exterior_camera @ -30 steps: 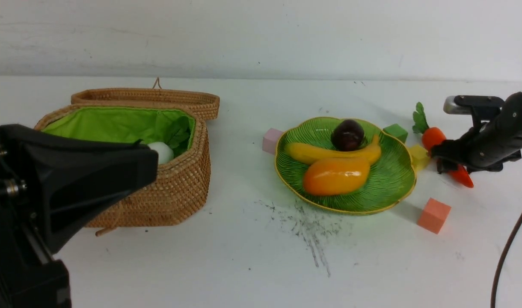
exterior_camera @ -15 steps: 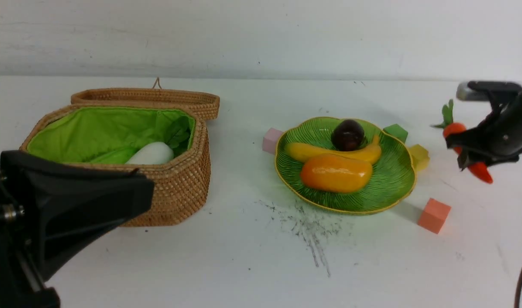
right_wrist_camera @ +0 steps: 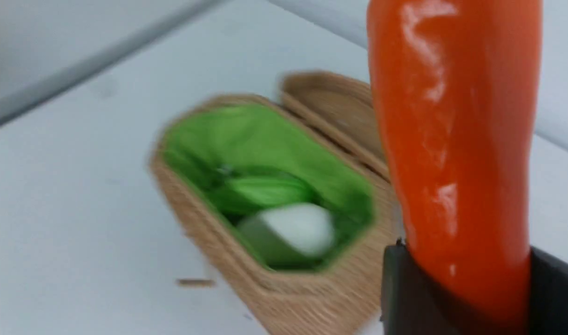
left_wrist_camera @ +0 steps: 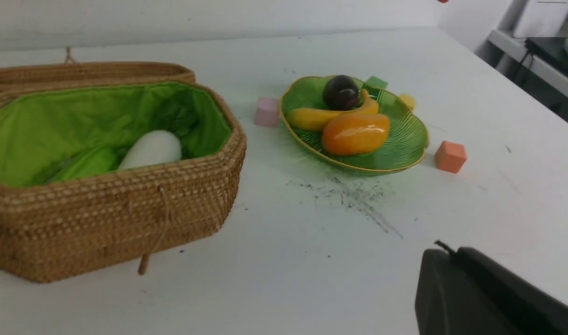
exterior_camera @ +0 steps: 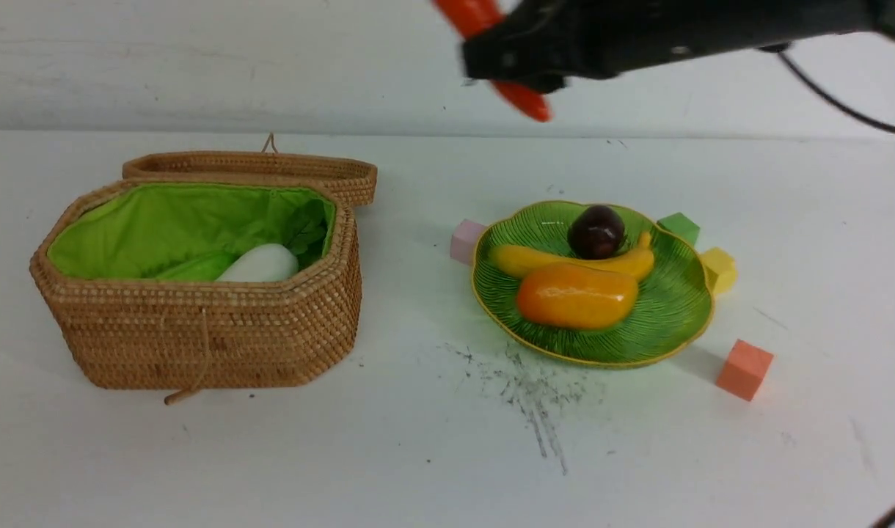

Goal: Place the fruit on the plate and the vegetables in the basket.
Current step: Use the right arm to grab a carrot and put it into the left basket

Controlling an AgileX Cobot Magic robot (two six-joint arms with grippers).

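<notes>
Right arm has swung from the table's right edge up and across, now high over the middle near the far edge; left arm has pulled back out of the front view.

Table (exterior_camera: 418, 455): white, scuffed with dark marks near the front middle.

Basket (exterior_camera: 198, 345): open, toward the left edge, green lining showing, lid (exterior_camera: 271, 167) lying just behind it on the far side. Inside: white radish (exterior_camera: 260, 264) and green cucumber (exterior_camera: 194, 268) side by side.

Plate (exterior_camera: 667, 315): right of centre, well apart from the basket. Holds mango (exterior_camera: 576, 295) at the front, banana (exterior_camera: 535, 260) behind it, mangosteen (exterior_camera: 596, 231) at the back, touching the banana.

Right end effector (exterior_camera: 524, 55): pinching the carrot (exterior_camera: 524, 99), orange tip pointing down; motion-blurred. In the right wrist view the carrot (right_wrist_camera: 456, 163) sits clamped between the dark fingers (right_wrist_camera: 405, 288), basket (right_wrist_camera: 228, 260) below.

Left end effector (left_wrist_camera: 489, 298): only a dark corner shows in the left wrist view; it's pressed together.

Cubes around the plate: pink cube (exterior_camera: 466, 240) touching its left rim, green cube (exterior_camera: 678, 226) behind it, yellow cube (exterior_camera: 719, 268) at its right rim, salmon cube (exterior_camera: 744, 369) near the front right, apart from the plate.
</notes>
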